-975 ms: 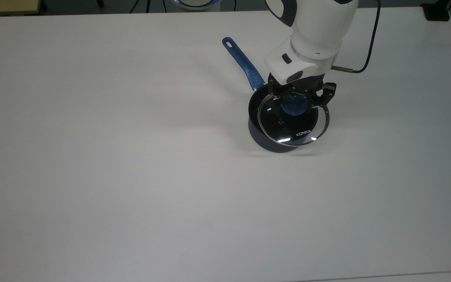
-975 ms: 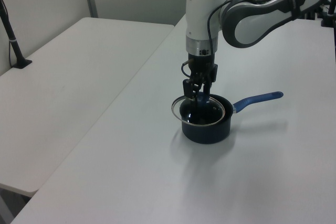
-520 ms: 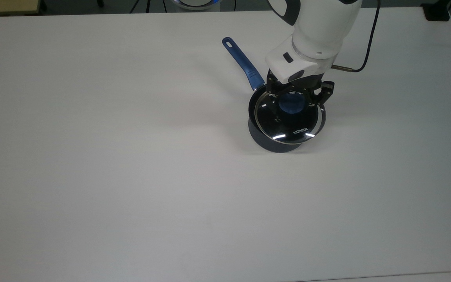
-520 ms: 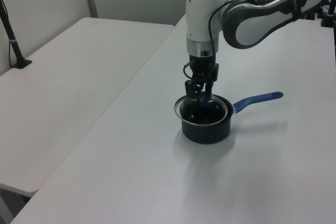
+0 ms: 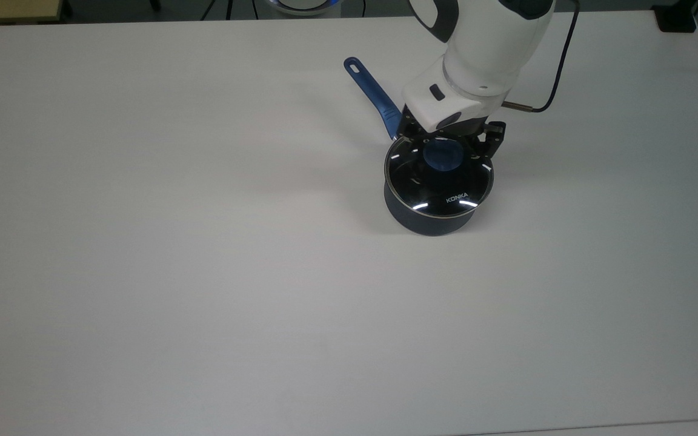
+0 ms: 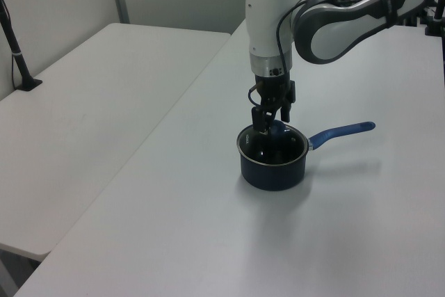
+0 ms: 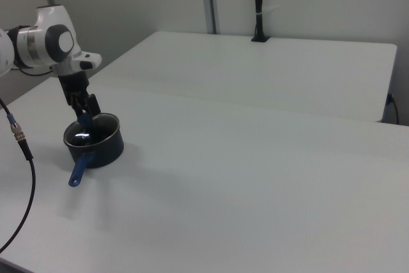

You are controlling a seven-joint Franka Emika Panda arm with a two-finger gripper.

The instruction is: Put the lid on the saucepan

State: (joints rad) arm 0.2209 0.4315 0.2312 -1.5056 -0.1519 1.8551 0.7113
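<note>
Top view, near to far: pan (image 5: 428,215) on the table (image 5: 203,272), lid (image 5: 440,181) seated flush on its rim. Gripper (image 5: 444,147) straddles the blue knob (image 5: 442,155), fingers opening around it. Pan handle (image 5: 373,97) points to 11 o'clock.

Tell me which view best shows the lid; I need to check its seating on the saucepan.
The top view: the round clear glass lid with blue knob and its full rim over the dark saucepan are visible. The left view and right view show it at a slant.
</note>
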